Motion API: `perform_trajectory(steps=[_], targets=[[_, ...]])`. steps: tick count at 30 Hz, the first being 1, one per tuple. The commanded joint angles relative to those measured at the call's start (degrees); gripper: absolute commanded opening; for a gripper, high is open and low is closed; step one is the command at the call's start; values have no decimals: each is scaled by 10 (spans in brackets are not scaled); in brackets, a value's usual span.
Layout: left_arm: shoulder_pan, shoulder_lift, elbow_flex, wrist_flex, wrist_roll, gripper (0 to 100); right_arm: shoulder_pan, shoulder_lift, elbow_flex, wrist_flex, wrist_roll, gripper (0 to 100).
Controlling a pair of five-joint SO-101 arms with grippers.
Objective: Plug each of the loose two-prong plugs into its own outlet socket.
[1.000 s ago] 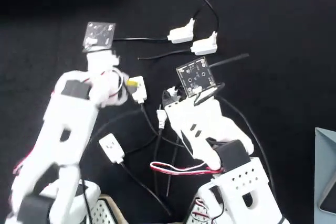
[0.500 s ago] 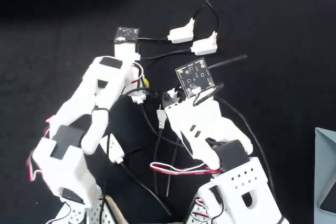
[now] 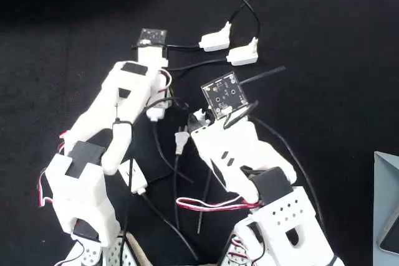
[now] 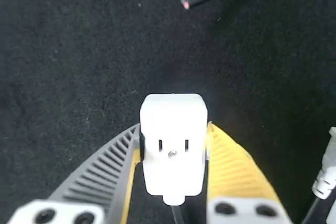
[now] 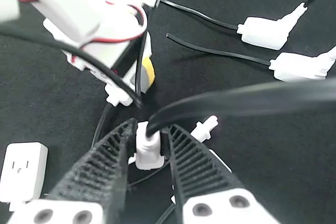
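White boxy outlet socket (image 4: 173, 150) between ribbed fingers (image 4: 113, 163)

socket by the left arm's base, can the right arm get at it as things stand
Probably not yet: the right gripper holds a plug, and the left arm lies close beside that socket, crowding the way in.

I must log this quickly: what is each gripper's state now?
Left gripper: closed on a white outlet socket.
Right gripper: closed on a white plug.
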Motion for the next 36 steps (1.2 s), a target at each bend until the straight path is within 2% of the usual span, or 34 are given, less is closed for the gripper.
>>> perform_trajectory(steps=[1, 7, 14, 18, 21, 24, 27, 31, 36], targets=[[-18, -54, -57, 51, 0, 30, -7, -6, -6, -13, 6, 11], [-65, -178, -99, 120, -11, 29, -7, -6, -6, -13, 6, 11], [-121, -226, -127, 184, -182, 29, -7, -6, -6, -14, 6, 11], [-123, -226, -126, 236, -286, 29, -7, -6, -6, -14, 6, 11], [-118, -227, -128, 251, -338, 34, -7, -6, -5, -14, 6, 11], [-120, -227, -146, 287, -326, 151, -7, -6, -5, -14, 6, 11], [-134, -227, -182, 320, -271, 266, -7, -5, -5, -14, 6, 11], [-149, -226, -222, 337, -265, 256, -7, -3, -5, -14, 6, 11], [-172, -220, -211, 333, -267, 256, -7, -2, -5, -14, 6, 11]])
